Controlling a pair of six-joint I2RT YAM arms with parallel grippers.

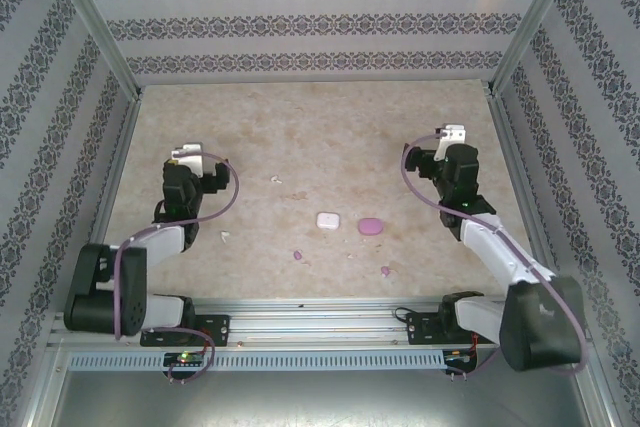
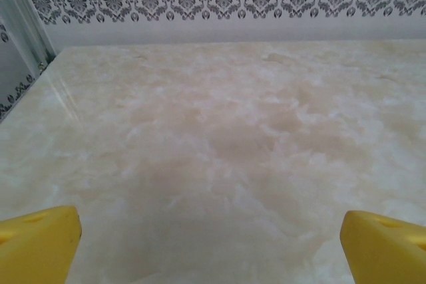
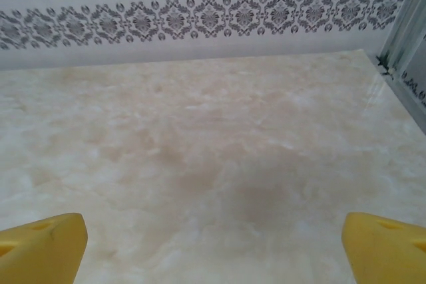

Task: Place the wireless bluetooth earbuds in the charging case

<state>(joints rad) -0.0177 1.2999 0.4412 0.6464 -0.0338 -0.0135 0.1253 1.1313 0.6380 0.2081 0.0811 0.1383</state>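
Left claw (image 2: 213,247) and right claw (image 3: 213,247) gape wide, empty. Tiny earbuds (image 1: 297,255) lie scattered on the tabletop (image 1: 300,137) near the white case (image 1: 328,219) and purple case (image 1: 371,226); a clumsy pinch could flick one away.

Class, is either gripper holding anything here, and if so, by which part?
Nothing is held: the left gripper and the right gripper both stand open, with nothing between their fingers.
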